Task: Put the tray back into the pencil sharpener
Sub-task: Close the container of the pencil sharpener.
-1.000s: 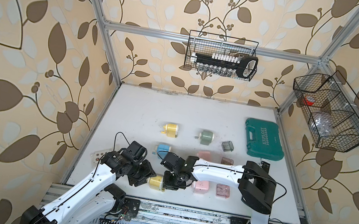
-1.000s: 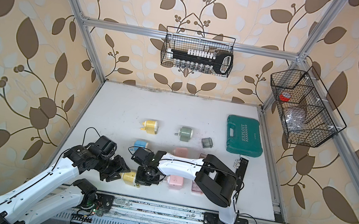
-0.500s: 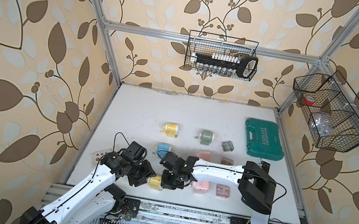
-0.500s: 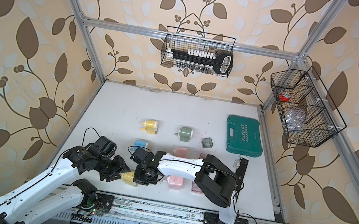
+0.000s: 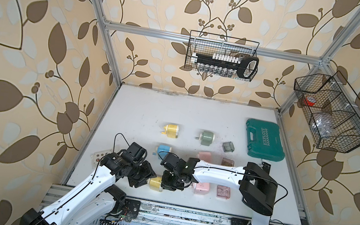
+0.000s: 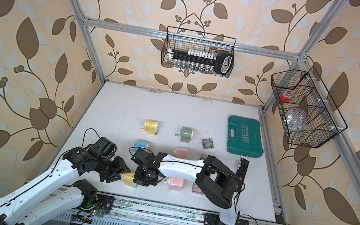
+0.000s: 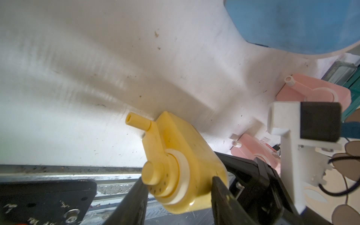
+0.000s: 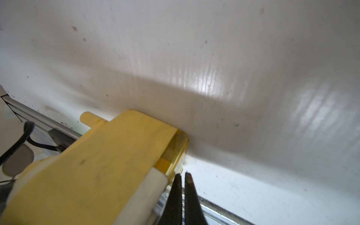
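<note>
At the table's (image 5: 175, 107) near edge, the left jaws grasp the yellow sharpener (image 7: 181, 159) by its crank end. The right jaws, clenched empty, press the tray (image 8: 175, 151), which looks nearly home. Push straight along the slot and brace firmly.

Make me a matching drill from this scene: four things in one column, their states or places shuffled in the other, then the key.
1. left gripper
2. right gripper
3. grey tray
4. teal case

A. loose beside the green sharpener
B. shut, tips at the yellow tray
C. lid closed, lying flat
D. clamped on the yellow sharpener

Pairs: 1-D, 2-B, 3-A, 4-C
</note>
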You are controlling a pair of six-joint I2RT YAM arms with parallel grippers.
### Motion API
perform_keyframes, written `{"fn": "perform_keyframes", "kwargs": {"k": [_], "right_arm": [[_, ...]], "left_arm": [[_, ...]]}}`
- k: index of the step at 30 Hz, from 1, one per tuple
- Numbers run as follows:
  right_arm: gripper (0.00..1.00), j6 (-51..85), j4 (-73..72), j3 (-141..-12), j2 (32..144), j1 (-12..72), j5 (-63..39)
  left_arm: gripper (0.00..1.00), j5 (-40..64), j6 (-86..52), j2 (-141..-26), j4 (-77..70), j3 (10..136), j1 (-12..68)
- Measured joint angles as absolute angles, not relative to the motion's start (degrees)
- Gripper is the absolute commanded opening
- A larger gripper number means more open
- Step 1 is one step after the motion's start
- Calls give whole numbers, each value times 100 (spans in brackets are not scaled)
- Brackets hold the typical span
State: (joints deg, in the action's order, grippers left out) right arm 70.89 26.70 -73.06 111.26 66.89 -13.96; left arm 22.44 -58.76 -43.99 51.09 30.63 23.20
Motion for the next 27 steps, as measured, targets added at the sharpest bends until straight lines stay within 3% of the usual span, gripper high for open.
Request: {"fn": "perform_keyframes", "kwargs": {"k": [9, 27], "right_arm": [[12, 6997, 2733, -7308, 11056, 6689, -1225], [14, 6932, 2768, -7308, 11004, 6689, -1135]], "left_arm": [[57, 2255, -5874, -4414, 5133, 3063, 2322], [60, 2257, -5874, -4615, 5133, 3159, 2322]]}}
